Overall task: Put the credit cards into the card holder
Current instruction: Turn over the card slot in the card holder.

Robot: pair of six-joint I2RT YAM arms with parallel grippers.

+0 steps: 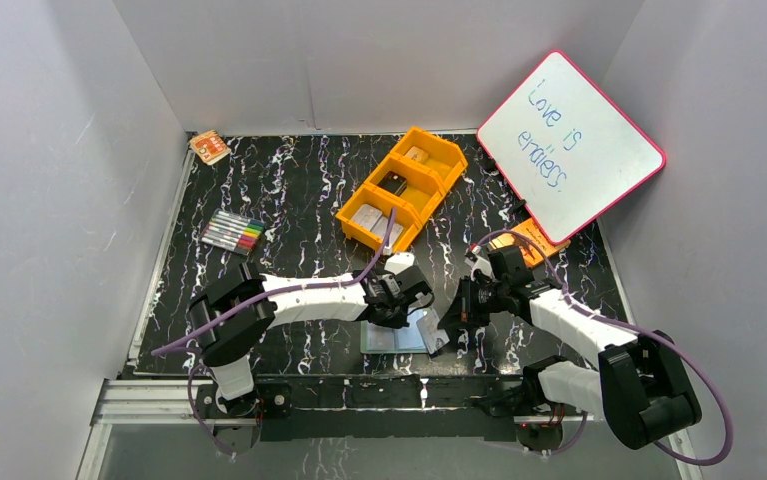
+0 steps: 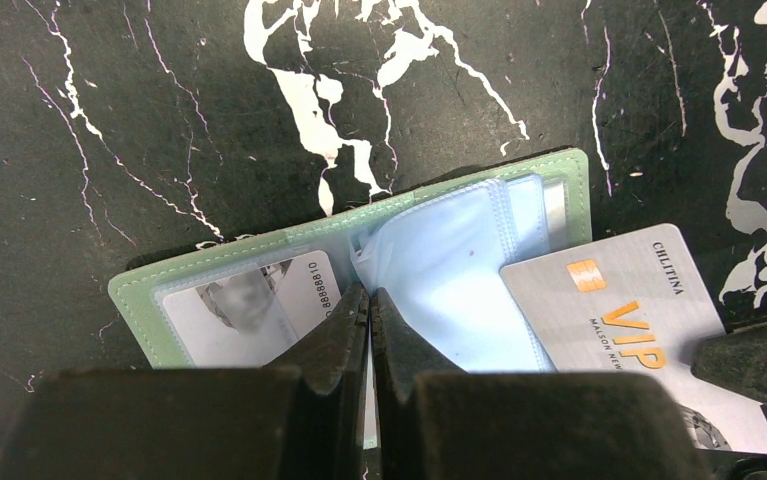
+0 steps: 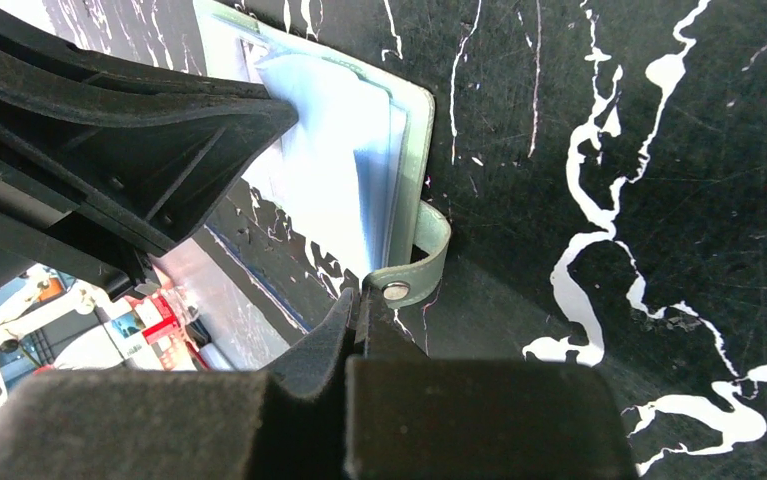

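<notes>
**Top external: both arms meet at the open holder**

Top external, left to right:
- Packet [image 1: 209, 147] in the far left corner, markers [image 1: 232, 233] nearer.
- Tray [image 1: 429, 142] mid-table, with cards [image 1: 391, 184] in its compartments.
- Whiteboard [image 1: 571, 145] propped at the right.
- Holder [image 1: 384, 340] lies open on the table [image 1: 299, 200] at the near edge, between the arms.
- Left gripper [image 1: 414, 308] is over the holder's middle, right gripper [image 1: 449, 322] at its right edge.

Left wrist:
- Holder lies spread flat, with a photo card [image 2: 249, 310] in its left pocket.
- Left gripper's fingers are together, pinching a pale blue pocket leaf [image 2: 439, 270] near the fold.
- VIP card [image 2: 629, 330] overlaps the right-hand leaf, and its outer part sticks out over the table.
- Whether its edge sits inside a pocket: cannot tell.

Right wrist:
- Right gripper's fingers are closed on the VIP card's edge, just beside the snap tab [image 3: 414, 265].
</notes>
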